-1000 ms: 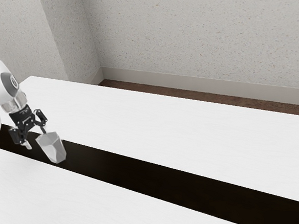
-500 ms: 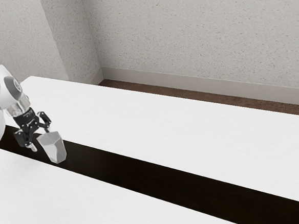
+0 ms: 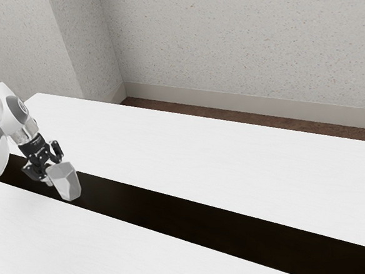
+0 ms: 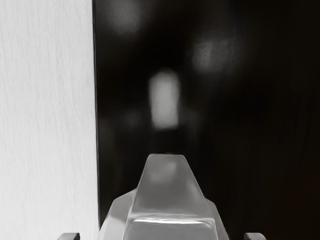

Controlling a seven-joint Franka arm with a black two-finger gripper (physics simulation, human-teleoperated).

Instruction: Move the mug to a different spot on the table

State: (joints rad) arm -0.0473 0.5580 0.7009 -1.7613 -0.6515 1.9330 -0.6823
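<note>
In the wrist view you see the fingertips [image 4: 68, 236] set wide, a gap either side of the faceted white mug [image 4: 165, 200]. The exterior view shows you the gripper [image 3: 52, 173] over the mug's rim. The mug [image 3: 65, 181] stands upright on the black strip [image 3: 194, 217] between the white table [image 3: 202, 148] panels, at the exterior view's far left.

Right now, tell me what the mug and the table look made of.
Mug: pale grey, faceted, smooth with a soft sheen; glazed ceramic or plastic. Table: white parts matte with faint grain, perhaps painted wood; black strip glossy, mirroring the mug, perhaps lacquer.
</note>
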